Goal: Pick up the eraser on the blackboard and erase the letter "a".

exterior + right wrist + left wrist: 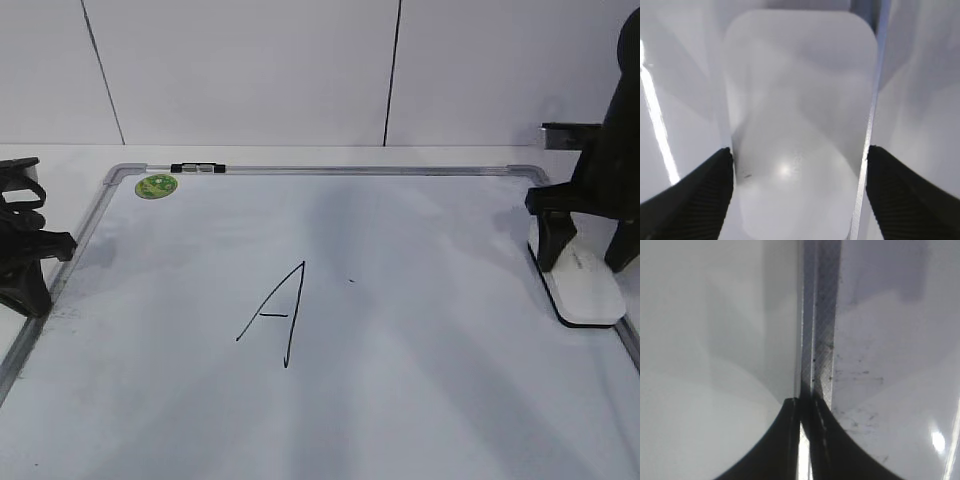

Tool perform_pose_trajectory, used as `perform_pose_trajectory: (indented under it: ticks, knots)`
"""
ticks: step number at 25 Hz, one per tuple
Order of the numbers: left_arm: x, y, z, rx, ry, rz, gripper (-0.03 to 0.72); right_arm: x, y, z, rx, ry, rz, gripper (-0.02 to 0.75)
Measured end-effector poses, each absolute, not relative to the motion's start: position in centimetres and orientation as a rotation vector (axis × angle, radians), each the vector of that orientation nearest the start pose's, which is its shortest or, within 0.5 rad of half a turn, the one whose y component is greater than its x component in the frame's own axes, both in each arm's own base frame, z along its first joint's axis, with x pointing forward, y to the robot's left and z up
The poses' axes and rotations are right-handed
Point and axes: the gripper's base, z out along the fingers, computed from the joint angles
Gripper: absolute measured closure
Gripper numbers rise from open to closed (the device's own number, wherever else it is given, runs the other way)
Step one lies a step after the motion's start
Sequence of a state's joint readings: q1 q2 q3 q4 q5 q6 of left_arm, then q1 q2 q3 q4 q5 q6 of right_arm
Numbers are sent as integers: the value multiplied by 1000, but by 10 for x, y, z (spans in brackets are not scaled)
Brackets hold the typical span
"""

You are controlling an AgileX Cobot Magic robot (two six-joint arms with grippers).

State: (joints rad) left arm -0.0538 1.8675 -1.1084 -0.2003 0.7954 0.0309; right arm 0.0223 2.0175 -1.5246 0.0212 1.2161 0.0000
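Note:
The blackboard [420,400] is a white board in a grey frame, lying flat. The white eraser [582,288] lies on it at the right edge. My right gripper [585,250] stands over the eraser's far end, open, with one finger on each side. In the right wrist view the eraser [800,100] fills the gap between the black fingertips [700,195] of the gripper [800,200]. The letter "a" is the large black capital A in the middle of the board; a tiny dark speck [350,281] sits right of it. My left gripper [30,285] is shut and empty at the board's left frame [822,315].
A round green sticker [156,185] sits in the board's far left corner, next to a small black clip [198,168] on the top frame. A white panelled wall stands behind the table. The board's frame [867,150] runs just beside the eraser.

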Motion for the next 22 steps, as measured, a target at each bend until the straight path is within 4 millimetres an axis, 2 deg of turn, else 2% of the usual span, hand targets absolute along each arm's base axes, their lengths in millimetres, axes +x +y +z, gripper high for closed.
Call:
perform_pose_trajectory:
  ticks: [8, 11, 19, 22]
  knots:
    - [338, -31, 153, -73, 3031, -230, 674, 402, 11, 217, -1, 3099, 32, 85]
    - [338, -31, 153, -73, 3031, -230, 674, 399, 11, 230, 1, 3064, 33, 85]
    - [339, -31, 153, -73, 3029, -230, 673, 381, 15, 283, 18, 2935, 110, 94]
    - [338, -31, 153, -67, 3030, -222, 659, 375, 15, 295, 16, 2905, 113, 98]
